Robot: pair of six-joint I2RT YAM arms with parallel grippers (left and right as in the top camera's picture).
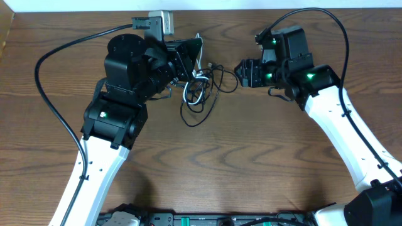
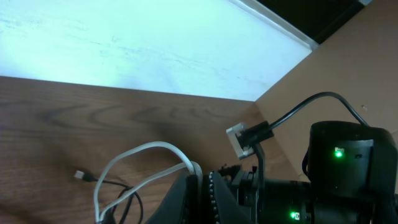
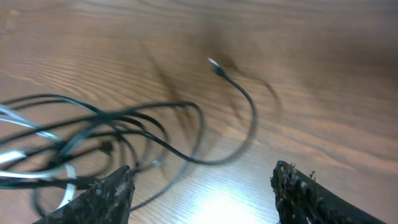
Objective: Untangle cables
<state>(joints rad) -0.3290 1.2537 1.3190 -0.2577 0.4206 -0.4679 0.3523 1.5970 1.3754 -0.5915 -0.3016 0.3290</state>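
The cables hang tangled above the wooden table between my two grippers. The white cable (image 1: 191, 92) loops up into my left gripper (image 1: 197, 68). In the left wrist view the jaws (image 2: 200, 177) are shut on the white cable (image 2: 143, 148). The black cable (image 1: 186, 118) spreads in loops below and to the right. Its small plug end shows in the left wrist view (image 2: 79, 175). My right gripper (image 1: 239, 72) is open just right of the tangle. In the right wrist view its fingers (image 3: 205, 196) straddle bare table, with the black cable (image 3: 186, 118) and a bit of white cable (image 3: 18, 121) just ahead.
The table's far edge meets a white wall (image 2: 124, 43) close behind the tangle. A thick black arm wire (image 1: 47, 81) curves over the left side of the table. The right arm (image 2: 348, 174) shows in the left wrist view.
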